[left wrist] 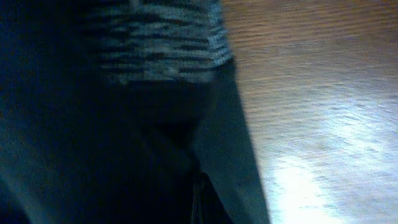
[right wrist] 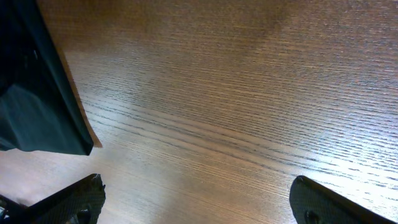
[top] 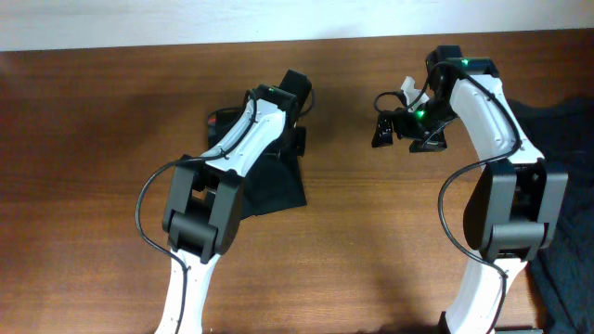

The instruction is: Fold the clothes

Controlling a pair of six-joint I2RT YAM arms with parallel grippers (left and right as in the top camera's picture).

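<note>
Black trousers (top: 276,186) lie on the table (top: 93,139) directly beneath the left tool (top: 297,128), which is pressed together, possibly nipping fabric; the close view is too dark to say. The right tool (top: 401,128), spread wide, hangs right of the trousers, apart.

Fig. White-and-black left arm (top: 243,137) reaches forward with bent elbow; black two-finger left hand (top: 297,90) closed. White-and-black right arm (top: 490,104) turns inward at the wrist; right hand (top: 382,118) hovers, fingers (right wrist: 68,198) spread wide, holding nothing.
</note>
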